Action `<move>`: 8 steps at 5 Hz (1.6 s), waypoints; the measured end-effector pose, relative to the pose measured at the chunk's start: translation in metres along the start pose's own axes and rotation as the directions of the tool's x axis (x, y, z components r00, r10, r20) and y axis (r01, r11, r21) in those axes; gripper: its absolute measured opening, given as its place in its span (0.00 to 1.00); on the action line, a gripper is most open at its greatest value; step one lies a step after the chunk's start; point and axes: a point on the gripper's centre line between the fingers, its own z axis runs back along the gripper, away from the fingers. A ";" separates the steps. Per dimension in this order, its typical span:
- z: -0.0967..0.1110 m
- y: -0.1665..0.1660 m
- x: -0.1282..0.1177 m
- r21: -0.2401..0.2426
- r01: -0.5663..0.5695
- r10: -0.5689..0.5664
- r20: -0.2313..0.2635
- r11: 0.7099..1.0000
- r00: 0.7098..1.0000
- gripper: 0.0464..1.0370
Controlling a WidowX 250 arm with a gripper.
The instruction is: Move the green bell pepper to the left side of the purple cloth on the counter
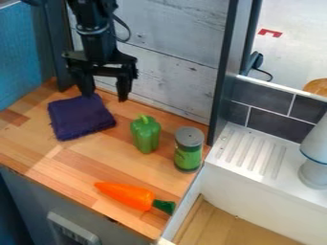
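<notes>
Blue panel [22, 52]: upright at my far left, behind the wooden counter [38, 150].
Purple cloth [80, 118]: folded into a rough square, flat on the counter's left part. It is the thing nearest my gripper [106, 97].
Gripper: hanging down over the back of the counter, in front of the whitewashed boards [169, 81]. I have its two fingers wide apart with nothing between them. One finger overlaps the cloth's back edge in my view; I can't tell whether they touch.
Orange carrot [125, 194]: lying on its side near the counter's front edge, tip to the left, green top [164, 206] to the right.
Green pepper [146, 135]: standing stem up, behind the carrot, between cloth and can.
Green can [188, 149]: upright with a grey lid [190, 136], just beside the pepper, near the counter's right edge.
White ridged drainboard [249, 154]: right of the counter, below dark tiles [277, 125].
White object [314, 170]: standing on the drainboard at my far right, with a blue line around it.
</notes>
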 end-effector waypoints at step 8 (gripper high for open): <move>-0.055 -0.047 0.018 -0.044 0.078 -0.081 -0.068 0.996 0.994 0.35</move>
